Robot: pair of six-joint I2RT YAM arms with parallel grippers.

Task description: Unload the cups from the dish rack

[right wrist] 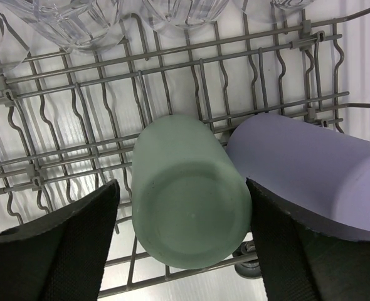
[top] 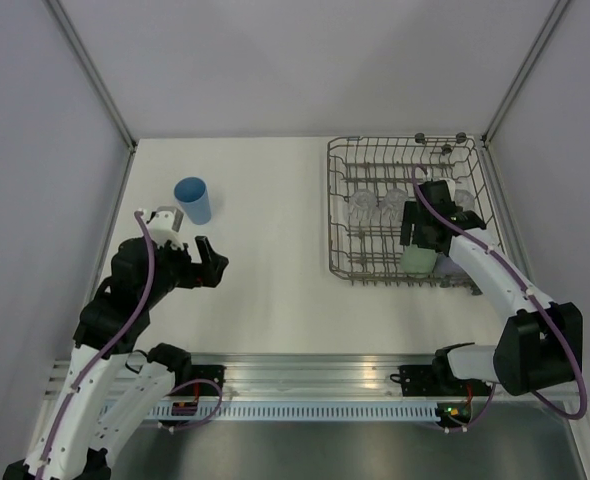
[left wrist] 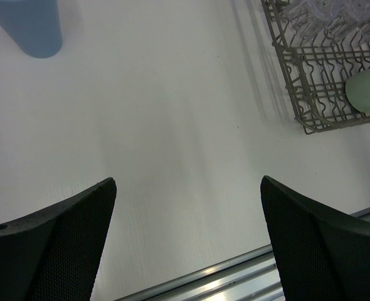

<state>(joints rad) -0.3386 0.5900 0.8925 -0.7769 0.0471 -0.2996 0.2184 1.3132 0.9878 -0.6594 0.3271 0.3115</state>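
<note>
Far left: blue cup (top: 193, 199) upright on tabletop (top: 275, 230), already out of rack (top: 332, 205). Near it, left gripper (left wrist: 188, 241) spread wide, holding nothing, well apart from rack. At rack's near end, green cup (right wrist: 188, 207), base and long axis facing right gripper (right wrist: 182, 251); jaws apart astride it, not clearly clamped. Lilac cup (right wrist: 310, 169) lying just right. Right arm nearer.

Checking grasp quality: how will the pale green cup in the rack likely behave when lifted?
The pale green cup looks like opaque plastic: probably light and not fragile. Its smooth round wall might slip in the right claw.
</note>
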